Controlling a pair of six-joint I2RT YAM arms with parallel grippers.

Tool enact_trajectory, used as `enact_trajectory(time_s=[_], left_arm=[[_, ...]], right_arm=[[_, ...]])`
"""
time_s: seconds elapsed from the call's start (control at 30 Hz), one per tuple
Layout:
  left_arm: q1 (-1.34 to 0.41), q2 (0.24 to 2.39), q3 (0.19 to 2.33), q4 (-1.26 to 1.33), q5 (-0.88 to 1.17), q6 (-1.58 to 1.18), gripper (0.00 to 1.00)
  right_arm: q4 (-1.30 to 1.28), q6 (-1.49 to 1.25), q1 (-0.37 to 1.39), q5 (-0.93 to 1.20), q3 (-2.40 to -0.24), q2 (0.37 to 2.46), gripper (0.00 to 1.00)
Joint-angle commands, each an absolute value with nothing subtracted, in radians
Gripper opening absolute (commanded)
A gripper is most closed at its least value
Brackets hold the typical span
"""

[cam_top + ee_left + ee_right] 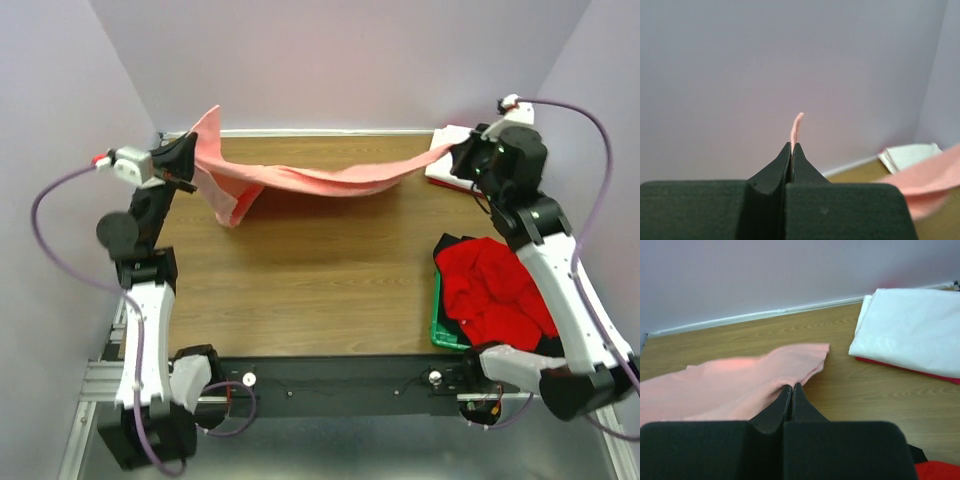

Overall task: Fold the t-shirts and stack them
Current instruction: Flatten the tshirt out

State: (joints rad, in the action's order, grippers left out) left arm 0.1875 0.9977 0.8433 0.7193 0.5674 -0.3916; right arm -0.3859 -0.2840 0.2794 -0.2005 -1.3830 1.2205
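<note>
Left gripper [792,148] clenched on one edge of the salmon-pink t-shirt [330,181]. The shirt is strung sagging over the wooden table [300,285] to the right gripper [791,388], which is pinched on the opposite edge. Just right of that gripper, a folded white t-shirt [910,330] is laid on what seems a red garment [905,369]. In front of it, red t-shirts [495,290] are heaped on a green crate [437,328].

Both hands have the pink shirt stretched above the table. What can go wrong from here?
1. The left hand pinches only a thin edge of the pink shirt. Little cloth shows past its tips, so it may slip out.
2. The right hand works close to the folded white shirt. Lowering there could drag that stack.
3. The cloth hangs bunched near the left hand, so it may land creased.
</note>
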Motion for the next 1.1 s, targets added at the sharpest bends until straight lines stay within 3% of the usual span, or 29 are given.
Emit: enact_trajectory(time_s=[0.0, 0.1, 0.3, 0.5, 0.63, 0.83, 0.97, 1.07], left_arm=[[0.187, 0.755, 0.919, 0.623, 0.373, -0.239, 0.00], [0.187, 0.675, 1.056, 0.513, 0.345, -0.181, 0.00], [0.187, 0.729, 1.379, 0.301, 0.371, -0.083, 0.00], [0.187, 0.791, 1.574, 0.285, 0.388, -0.077, 0.00], [0.187, 0.873, 1.514, 0.428, 0.497, -0.187, 0.00], [0.187, 1.121, 1.291, 0.632, 0.552, -0.253, 0.00], [0.190, 1.520, 1.284, 0.751, 0.671, -0.275, 0.01], [0.209, 1.841, 1.440, 0.704, 0.704, -0.354, 0.53]], right_arm=[[-0.374, -0.281, 0.275, -0.195, -1.367, 1.048, 0.00], [-0.402, -0.264, 0.275, -0.161, -1.443, 0.973, 0.01], [-0.459, -0.239, 0.273, -0.156, -1.627, 0.928, 0.00], [-0.465, -0.219, 0.275, -0.147, -1.762, 0.960, 0.00], [-0.457, -0.241, 0.275, -0.221, -1.735, 1.029, 0.01], [-0.274, -0.288, 0.275, -0.291, -1.469, 1.215, 0.00], [-0.173, -0.298, 0.272, -0.382, -1.443, 1.492, 0.00], [-0.156, -0.319, 0.247, -0.385, -1.543, 1.757, 0.00]])
